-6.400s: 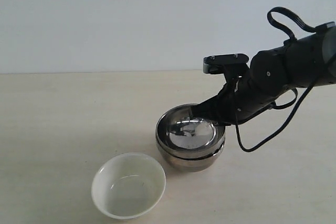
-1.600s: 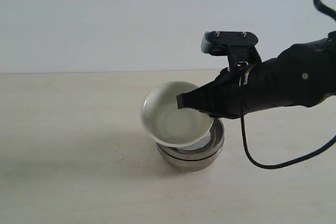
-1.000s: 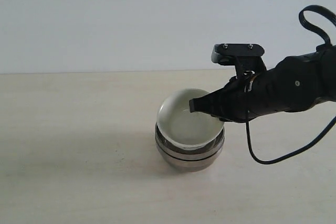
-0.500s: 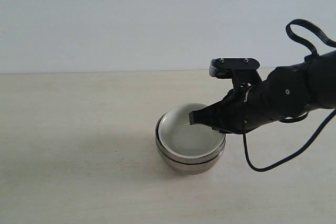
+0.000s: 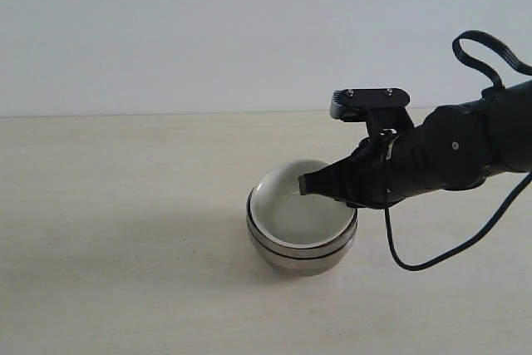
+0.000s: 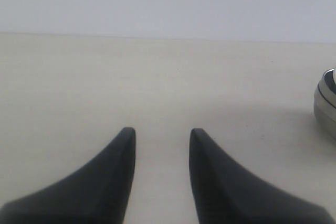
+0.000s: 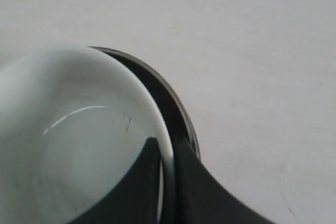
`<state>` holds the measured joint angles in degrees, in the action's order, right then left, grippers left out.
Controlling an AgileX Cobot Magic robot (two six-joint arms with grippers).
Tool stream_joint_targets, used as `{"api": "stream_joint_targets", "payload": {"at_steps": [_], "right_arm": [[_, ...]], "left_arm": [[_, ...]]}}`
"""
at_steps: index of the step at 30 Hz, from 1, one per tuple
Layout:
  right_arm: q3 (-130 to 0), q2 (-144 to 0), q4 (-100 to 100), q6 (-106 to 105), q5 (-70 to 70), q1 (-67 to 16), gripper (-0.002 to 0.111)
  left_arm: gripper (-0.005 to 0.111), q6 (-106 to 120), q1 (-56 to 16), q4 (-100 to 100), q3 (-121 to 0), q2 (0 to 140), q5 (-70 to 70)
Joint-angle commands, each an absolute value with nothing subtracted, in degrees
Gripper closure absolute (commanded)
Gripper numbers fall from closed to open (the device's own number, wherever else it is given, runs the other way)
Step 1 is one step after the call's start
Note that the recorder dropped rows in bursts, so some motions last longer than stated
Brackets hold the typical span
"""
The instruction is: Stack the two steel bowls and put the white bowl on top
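The two steel bowls (image 5: 301, 252) stand stacked on the table, one nested in the other. Inside the upper one sits the white bowl (image 5: 293, 207), its rim a little above the steel rim. My right gripper (image 5: 307, 184) is shut on the white bowl's right rim. The right wrist view shows one finger inside the white bowl (image 7: 68, 129) and the other outside it, over the steel rim (image 7: 182, 115), with the right gripper (image 7: 165, 141) pinching the wall. My left gripper (image 6: 159, 131) hangs open over bare table, far from the stack, whose steel edge (image 6: 326, 103) shows at the border of that view.
The pale table (image 5: 125, 230) runs wide to the left of the stack, and a plain white wall stands behind it. A black cable (image 5: 432, 251) loops down from the right arm close to the tabletop.
The right gripper carried the white bowl from the front left over the steel stack, tilted, and lowered it level into the upper steel bowl. In the last half second almost nothing moved.
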<state>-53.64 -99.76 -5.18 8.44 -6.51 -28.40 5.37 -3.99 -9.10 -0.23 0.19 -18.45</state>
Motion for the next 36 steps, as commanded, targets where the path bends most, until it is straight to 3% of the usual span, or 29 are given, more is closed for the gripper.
{"api": "stream_joint_targets", "payload": {"at_steps": [1, 3, 8, 22, 26, 30, 36], "right_arm": [[-54.0, -99.6, -5.0, 7.8, -5.8, -27.9, 0.107], [-54.0, -99.6, -5.0, 8.0, -5.8, -27.9, 0.099], [-54.0, -99.6, -5.2, 8.4, -5.8, -27.9, 0.064], [-55.0, -91.8, -5.2, 8.5, -9.8, -27.9, 0.063], [-55.0, -90.6, -5.2, 8.0, -15.7, -27.9, 0.076], [-53.9, -90.6, -5.2, 5.8, -19.0, -27.9, 0.108], [-50.1, -90.6, -5.2, 5.4, -15.5, -27.9, 0.108]], "left_arm": [[0.074, 5.5, -3.8, -9.2, 0.0, 0.0, -18.1], [0.074, 5.5, -3.8, -9.2, 0.0, 0.0, -18.1], [0.074, 5.5, -3.8, -9.2, 0.0, 0.0, -18.1], [0.074, 5.5, -3.8, -9.2, 0.0, 0.0, -18.1], [0.074, 5.5, -3.8, -9.2, 0.0, 0.0, -18.1], [0.074, 5.5, -3.8, -9.2, 0.0, 0.0, -18.1], [0.074, 5.5, -3.8, -9.2, 0.0, 0.0, -18.1]]}}
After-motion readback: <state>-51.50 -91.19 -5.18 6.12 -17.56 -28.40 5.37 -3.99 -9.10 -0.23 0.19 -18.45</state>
